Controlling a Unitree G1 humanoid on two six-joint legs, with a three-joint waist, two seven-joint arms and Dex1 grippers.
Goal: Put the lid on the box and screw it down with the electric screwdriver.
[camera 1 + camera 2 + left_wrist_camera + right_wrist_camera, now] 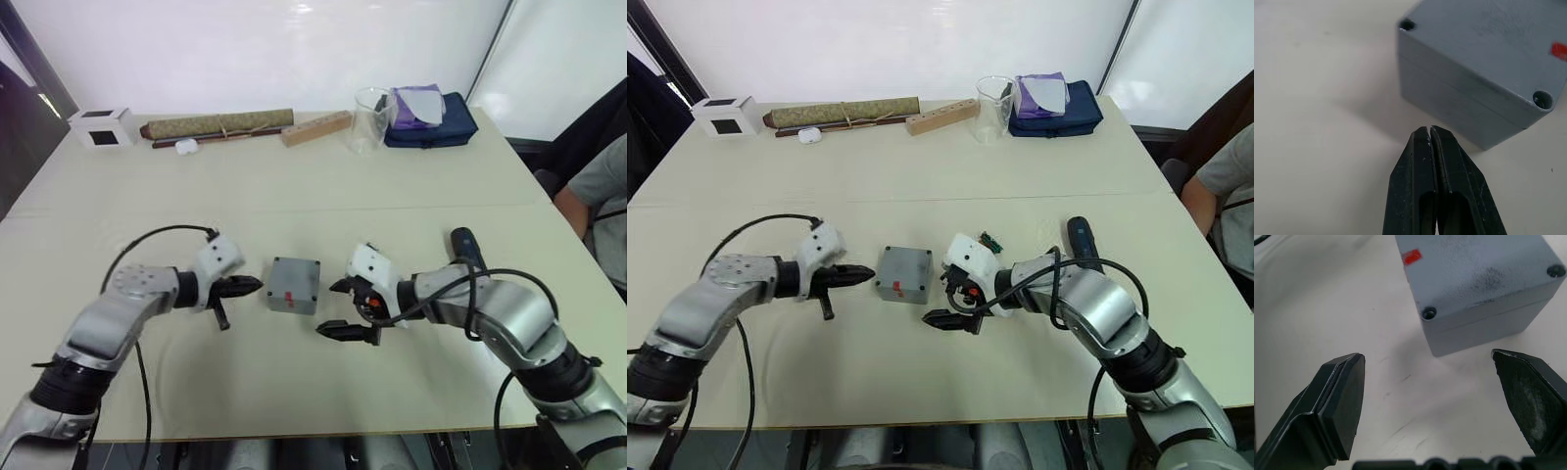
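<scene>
The lid sits on the box, hiding its inside, mid-surface between both grippers. Left gripper: jaws pressed together. Right gripper: jaws spread. The right arm partly covers the electric screwdriver. A glass stands far back.

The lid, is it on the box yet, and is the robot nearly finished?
Yes, the lid with its red mark already sits on the box. The corner holes look empty, so no screws seem driven. Nothing is in hand: the left claw is shut beside the box, the right claw open on the other side. The electric screwdriver lies on the table behind the right arm. Picking it up and screwing are left.
</scene>
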